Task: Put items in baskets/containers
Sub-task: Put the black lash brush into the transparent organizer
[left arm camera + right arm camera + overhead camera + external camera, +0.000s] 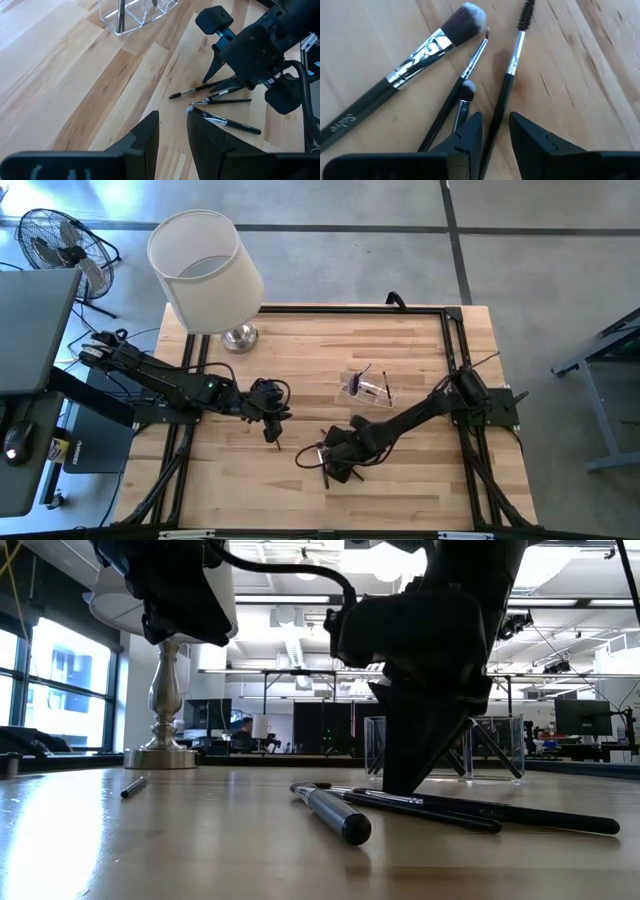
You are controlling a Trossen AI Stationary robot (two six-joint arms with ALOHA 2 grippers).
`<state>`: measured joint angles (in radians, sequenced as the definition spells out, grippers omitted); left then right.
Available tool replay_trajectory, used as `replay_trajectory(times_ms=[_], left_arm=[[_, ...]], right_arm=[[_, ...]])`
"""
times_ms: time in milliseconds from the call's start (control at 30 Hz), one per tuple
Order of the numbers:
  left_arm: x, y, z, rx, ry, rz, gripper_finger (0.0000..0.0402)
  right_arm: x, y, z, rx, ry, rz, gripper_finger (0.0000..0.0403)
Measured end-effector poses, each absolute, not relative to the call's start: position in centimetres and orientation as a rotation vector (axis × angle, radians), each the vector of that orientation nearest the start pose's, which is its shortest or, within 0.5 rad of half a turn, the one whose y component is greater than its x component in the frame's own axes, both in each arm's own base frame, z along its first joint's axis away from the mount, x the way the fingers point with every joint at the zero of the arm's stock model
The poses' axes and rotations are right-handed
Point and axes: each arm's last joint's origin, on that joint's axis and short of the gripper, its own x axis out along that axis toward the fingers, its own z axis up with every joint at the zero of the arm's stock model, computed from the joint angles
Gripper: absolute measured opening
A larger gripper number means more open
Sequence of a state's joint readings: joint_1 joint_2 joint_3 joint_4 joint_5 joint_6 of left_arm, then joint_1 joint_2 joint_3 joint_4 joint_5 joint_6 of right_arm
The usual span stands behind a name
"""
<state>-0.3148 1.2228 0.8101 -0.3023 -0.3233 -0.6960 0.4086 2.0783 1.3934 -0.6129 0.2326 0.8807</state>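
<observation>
Our right gripper (pixel 495 137) sits low over the loose slim dark-handled makeup brushes (pixel 470 75), fingers slightly apart astride the spoolie brush's thin handle (pixel 505 95), not yet clamped. Our left gripper (pixel 172 137) hovers nearby, fingers narrowly apart, empty. The small clear plastic box (pixel 367 385) stands just beyond on bare wood, away from the table's edges

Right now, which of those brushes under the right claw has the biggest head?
The thick-handled brush with the wide, white-tipped head and silver collar; the others beside it are thin, one a spoolie.
</observation>
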Motion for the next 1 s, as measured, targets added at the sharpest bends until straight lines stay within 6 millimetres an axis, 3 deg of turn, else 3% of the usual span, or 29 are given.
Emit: replay_trajectory(times_ms=[300,633,800,1000], left_arm=[[24.2,-6.9,24.0,-0.408,0.676,0.252,0.0099],[25.3,-7.3,22.2,-0.428,0.728,0.273,0.0099],[25.6,-7.4,21.8,-0.47,0.743,0.279,0.0099],[25.7,-7.4,21.9,-0.503,0.713,0.308,0.0099]], right_arm=[[37.1,15.0,13.3,0.185,1.218,-0.287,0.001],[37.3,11.8,12.5,0.145,1.2,-0.335,0.0006],[35.5,10.8,11.9,0.264,1.082,-0.306,0.0003],[31.1,9.7,12.4,0.41,0.912,-0.307,0.0002]])
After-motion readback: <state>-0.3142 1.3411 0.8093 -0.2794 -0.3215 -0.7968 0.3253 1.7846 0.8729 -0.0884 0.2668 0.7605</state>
